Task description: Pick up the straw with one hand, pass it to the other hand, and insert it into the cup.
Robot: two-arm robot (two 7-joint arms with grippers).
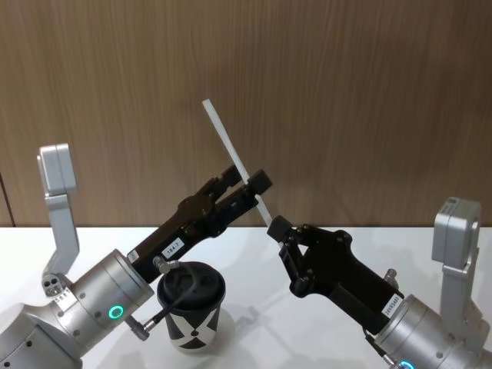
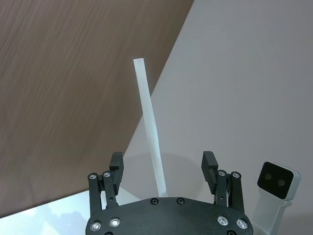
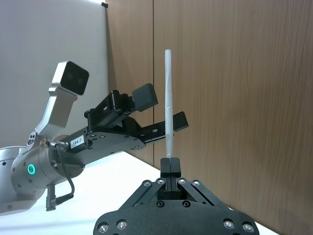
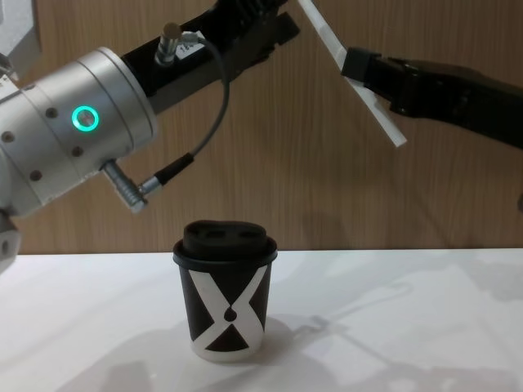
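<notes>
High over the table [image 1: 338, 244], up and right of the cup [image 1: 191, 309], the straw [image 1: 229, 152] is held tilted.
Its lower end is pinched by the right gripper [image 1: 271, 225]; the jaws of the left gripper [image 1: 248, 183] are spread either side of it.

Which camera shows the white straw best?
Right wrist view: the straw stands clear and long above the right gripper pinching it. Head view: the left gripper crosses it. Left wrist view: its base is hidden. Chest view: its top is cut off.
</notes>
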